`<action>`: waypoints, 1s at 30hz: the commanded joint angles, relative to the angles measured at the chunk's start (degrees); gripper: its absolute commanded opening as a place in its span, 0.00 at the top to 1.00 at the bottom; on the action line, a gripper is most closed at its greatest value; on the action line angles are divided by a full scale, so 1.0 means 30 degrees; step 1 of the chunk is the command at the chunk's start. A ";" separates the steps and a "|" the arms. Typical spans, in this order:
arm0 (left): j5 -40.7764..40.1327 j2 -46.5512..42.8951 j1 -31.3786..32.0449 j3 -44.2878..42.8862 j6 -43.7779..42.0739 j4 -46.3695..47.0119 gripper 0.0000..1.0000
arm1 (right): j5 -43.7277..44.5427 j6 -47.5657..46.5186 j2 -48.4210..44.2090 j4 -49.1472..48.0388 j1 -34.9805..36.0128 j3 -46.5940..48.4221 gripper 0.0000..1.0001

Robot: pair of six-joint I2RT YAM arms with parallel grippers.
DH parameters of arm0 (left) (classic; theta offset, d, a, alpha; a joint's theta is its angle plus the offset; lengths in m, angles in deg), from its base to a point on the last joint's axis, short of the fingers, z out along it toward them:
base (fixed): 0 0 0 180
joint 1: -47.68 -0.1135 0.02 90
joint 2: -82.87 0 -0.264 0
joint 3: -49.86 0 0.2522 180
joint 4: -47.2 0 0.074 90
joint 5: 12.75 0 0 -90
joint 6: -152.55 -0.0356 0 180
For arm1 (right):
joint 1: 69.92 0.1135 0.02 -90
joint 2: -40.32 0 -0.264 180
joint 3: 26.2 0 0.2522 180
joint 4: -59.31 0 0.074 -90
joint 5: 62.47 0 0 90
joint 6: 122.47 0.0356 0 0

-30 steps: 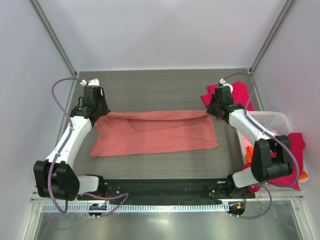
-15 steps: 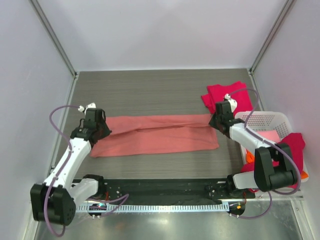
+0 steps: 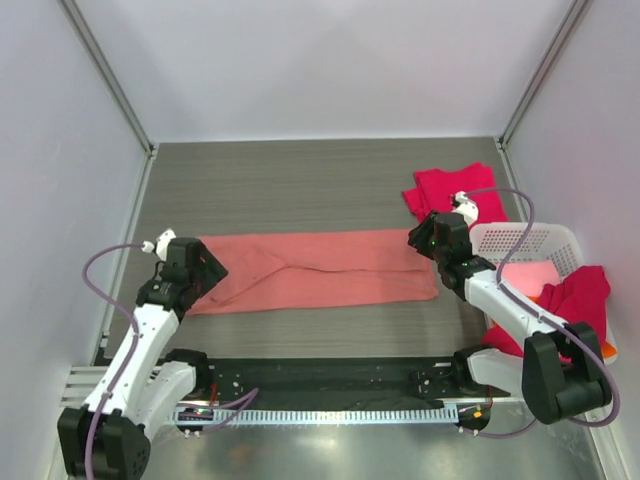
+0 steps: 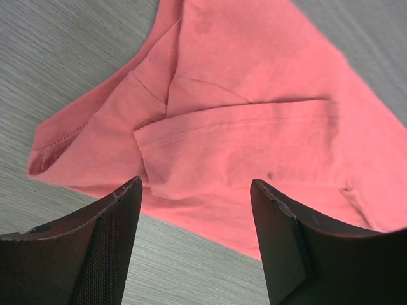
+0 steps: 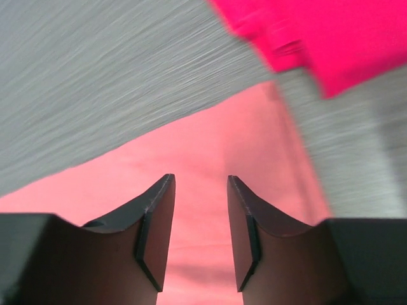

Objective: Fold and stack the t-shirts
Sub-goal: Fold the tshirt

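Spread t-shirt [image 3: 320, 270] flat across the middle of the table [image 3: 300, 180], left gripper [image 4: 196, 184] at its left end, right gripper [image 5: 200, 179] over its right end, folded t-shirt [image 3: 452, 186] behind that end — basket [image 3: 520, 238] further right, more t-shirts [image 3: 582, 295] heaped in it.

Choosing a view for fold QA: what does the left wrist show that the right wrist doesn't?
Left wrist only: the sleeve end of the salmon-pink t-shirt, with stitched hems and overlapping layers in sharp focus, and the left end effector open above it.
Right wrist only: the crimson-red t-shirt at the top right, and the right end effector, open; this picture is blurred, so no cloth detail.
Both: the salmon-pink t-shirt lying on the grey table, with nothing between the fingers.
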 commanded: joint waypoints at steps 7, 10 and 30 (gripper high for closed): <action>-0.0423 0.6002 -0.0004 -0.3518 0.1169 0.2399 0.31 | -1.1562 -0.0145 0.6536 -0.4491 0.3483 0.4809 0.57; -0.1095 0.7760 0.0025 -0.4806 0.2077 0.2168 0.32 | -1.3680 -0.0582 0.9145 -0.4907 0.4772 0.7064 0.53; -0.1125 1.9603 -0.0560 -1.2457 0.3310 -0.1671 0.41 | -1.8019 -0.0584 2.0574 -0.5434 0.8818 1.7469 0.43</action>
